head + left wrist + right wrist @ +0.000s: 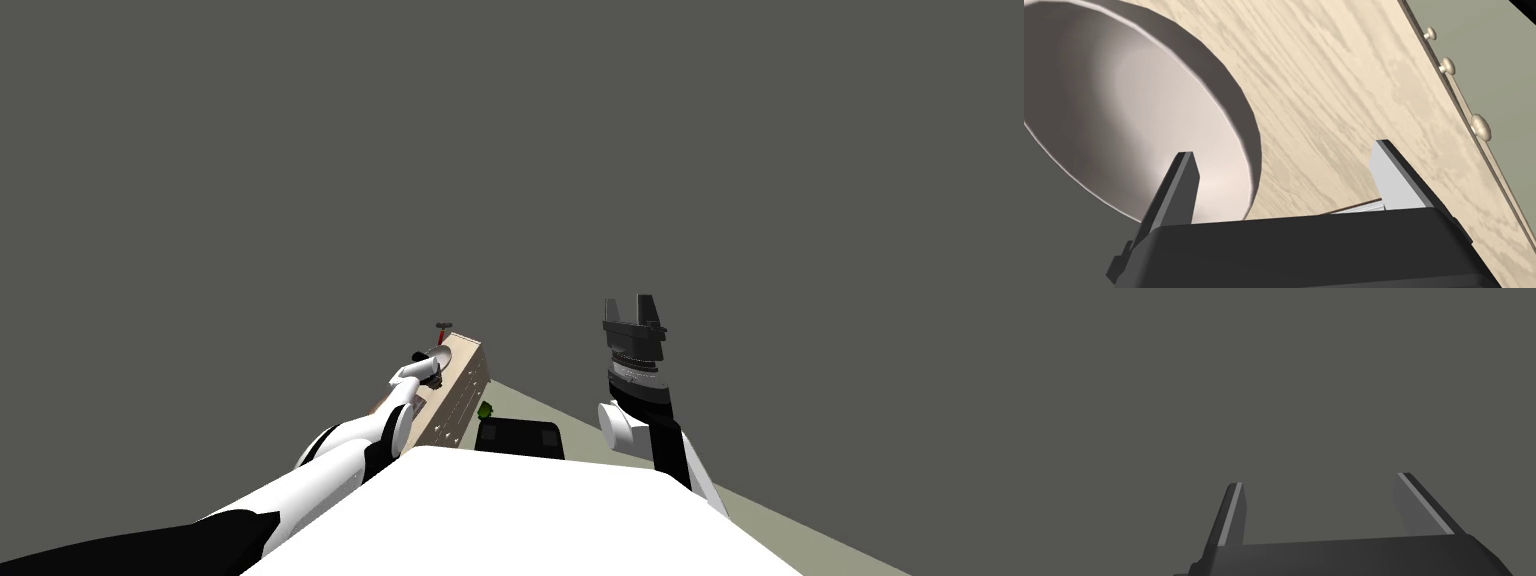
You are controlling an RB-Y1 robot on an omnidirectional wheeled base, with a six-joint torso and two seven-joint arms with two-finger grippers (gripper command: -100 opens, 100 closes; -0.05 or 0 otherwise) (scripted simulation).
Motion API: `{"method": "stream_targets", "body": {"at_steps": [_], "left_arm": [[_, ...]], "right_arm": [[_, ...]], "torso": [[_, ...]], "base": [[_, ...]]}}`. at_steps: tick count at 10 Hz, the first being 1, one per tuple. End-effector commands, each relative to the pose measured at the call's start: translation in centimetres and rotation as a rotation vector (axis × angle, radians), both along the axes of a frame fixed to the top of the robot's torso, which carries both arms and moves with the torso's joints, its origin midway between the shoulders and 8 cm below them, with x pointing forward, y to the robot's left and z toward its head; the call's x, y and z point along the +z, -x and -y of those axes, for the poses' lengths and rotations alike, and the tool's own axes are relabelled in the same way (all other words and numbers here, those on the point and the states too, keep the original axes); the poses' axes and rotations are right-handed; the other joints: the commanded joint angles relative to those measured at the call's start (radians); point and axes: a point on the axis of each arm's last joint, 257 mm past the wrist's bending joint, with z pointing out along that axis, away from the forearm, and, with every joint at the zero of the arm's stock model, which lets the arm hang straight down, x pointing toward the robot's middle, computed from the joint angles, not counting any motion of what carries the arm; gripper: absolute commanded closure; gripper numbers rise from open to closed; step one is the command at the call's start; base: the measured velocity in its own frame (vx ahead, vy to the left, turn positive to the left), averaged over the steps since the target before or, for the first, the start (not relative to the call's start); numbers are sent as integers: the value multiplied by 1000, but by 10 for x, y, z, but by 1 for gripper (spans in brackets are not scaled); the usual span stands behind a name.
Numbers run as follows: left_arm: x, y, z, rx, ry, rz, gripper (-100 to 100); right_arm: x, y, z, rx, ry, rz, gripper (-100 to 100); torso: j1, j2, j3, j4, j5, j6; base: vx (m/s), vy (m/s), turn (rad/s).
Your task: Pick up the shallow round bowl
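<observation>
The shallow pale bowl sits on a light wood dresser top. Its near rim lies between the left gripper's parted jaws, one finger over the bowl's inside and the other over bare wood. The right gripper, raised well apart, has its jaws spread too.

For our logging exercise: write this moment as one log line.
left hand: open, astride bowl rim | bowl: on wooden top | right hand: open, raised

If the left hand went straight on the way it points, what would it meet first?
Likely the bowl: its rim runs between the left hand's open fingers, with the wooden top beside it. Depth is unclear.
</observation>
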Motion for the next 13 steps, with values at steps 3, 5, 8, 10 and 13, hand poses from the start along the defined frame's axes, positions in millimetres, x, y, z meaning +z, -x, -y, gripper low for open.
{"method": "stream_targets", "body": {"at_steps": [3,5,8,10,13], "left_arm": [[-18,14,11,-6,0,0,-100],[-18,14,11,-7,-2,4,-100],[-10,4,5,-8,-16,29,100],[-10,4,5,-7,-15,28,100],[-14,10,8,-5,0,0,100]], "right_arm": [[0,0,0,0,0,0,0],[0,0,0,0,0,0,0],[0,0,0,0,0,0,0],[0,0,0,0,0,0,0],[0,0,0,0,0,0,0]], "torso": [[0,-1,-1,0,0,0],[1,0,-1,-1,1,0],[1,1,-3,-7,7,-2],[3,-1,-4,-8,8,-1],[6,-4,-7,-9,10,-1]], "base": [[15,0,30],[8,6,0],[2,2,-2],[0,0,0],[19,12,-10]]}}
